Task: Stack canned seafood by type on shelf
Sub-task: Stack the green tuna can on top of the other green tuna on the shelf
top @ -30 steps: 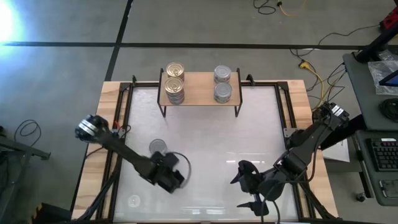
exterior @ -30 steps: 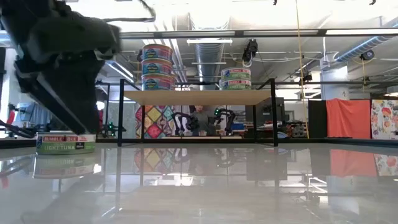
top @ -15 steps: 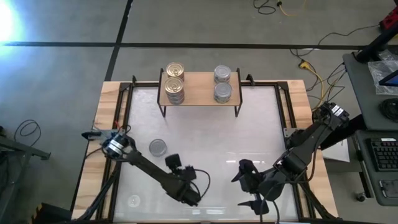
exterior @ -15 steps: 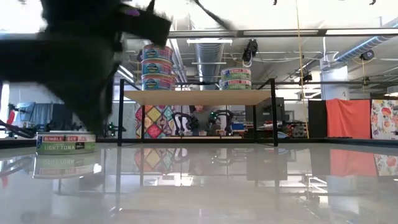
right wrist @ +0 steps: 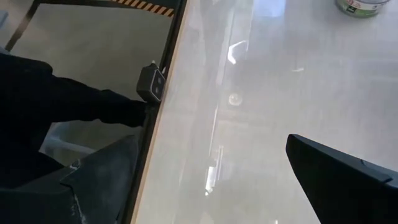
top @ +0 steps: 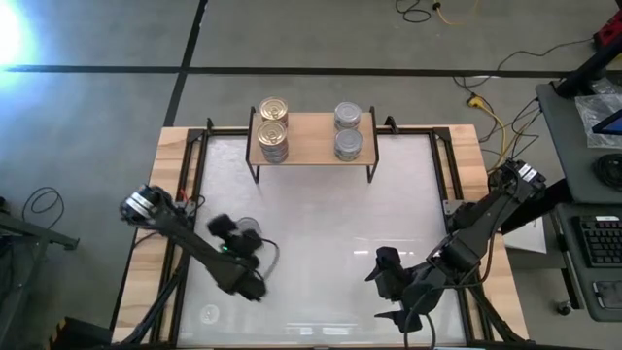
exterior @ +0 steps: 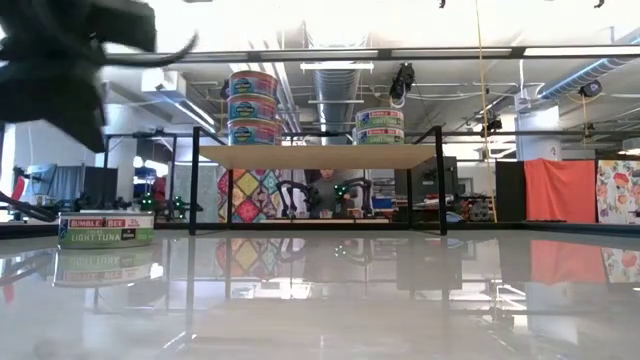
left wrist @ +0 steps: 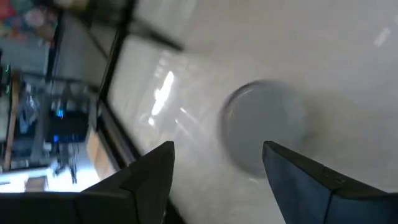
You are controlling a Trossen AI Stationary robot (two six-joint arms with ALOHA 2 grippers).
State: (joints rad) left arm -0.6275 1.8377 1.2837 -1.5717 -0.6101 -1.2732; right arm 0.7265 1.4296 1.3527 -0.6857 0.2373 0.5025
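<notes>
On the shelf [top: 311, 136] at the far side of the tabletop [top: 340, 224], four piles of tins are already built: two of gold-lidded tins [top: 273, 126] on its left part and two of silver-lidded tins [top: 348, 131] on its right part, the two pairs well apart. One silver-lidded tin [top: 247, 229] is left on the tabletop, near the left edge and well short of the shelf; in the low view it is seen standing flat with its label showing [exterior: 106, 229]. The left gripper [top: 229, 231] is moving fast, well above this tin, and in the left wrist view the tin [left wrist: 264, 130] is framed between the two fingers [left wrist: 146, 180], which are parted about half way and have hold of nothing. The step in hand is judged to be the pick-up of this last loose tin. For the next move, the fingers need to be centred over the tin, lowered so that its wall lies between them, and closed on it; it then has to be carried to a silver-lidded pile and set squarely on top, since a tilted placing could topple the pile. The right gripper [top: 394, 292] is parked at the near right of the tabletop, its fingers spread wide and holding nothing
</notes>
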